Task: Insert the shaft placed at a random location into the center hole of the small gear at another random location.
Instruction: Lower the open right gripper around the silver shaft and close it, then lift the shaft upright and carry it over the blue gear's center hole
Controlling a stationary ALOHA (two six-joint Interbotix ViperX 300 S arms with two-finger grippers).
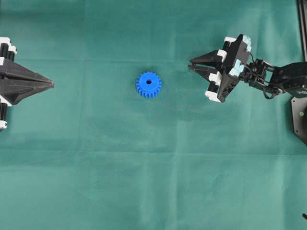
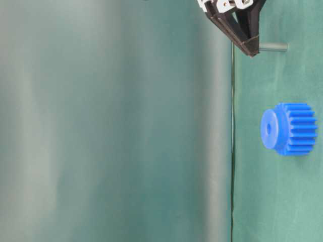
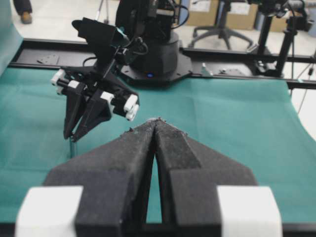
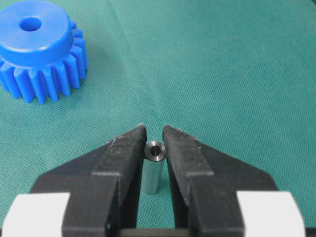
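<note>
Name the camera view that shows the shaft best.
Right wrist view: the shaft fills the foreground between the right gripper's fingers, hollow end visible. Table-level shows it small beside the fingertips. Overhead and left wrist views don't show it clearly.

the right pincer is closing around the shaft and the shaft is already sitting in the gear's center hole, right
Not quite. The right pincer does bracket the shaft, but the right wrist view shows the shaft standing apart from the small gear, whose center hole is empty.

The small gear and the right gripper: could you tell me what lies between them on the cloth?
Nothing but bare green cloth lies between the small gear and the right gripper, as the overhead view shows.
</note>
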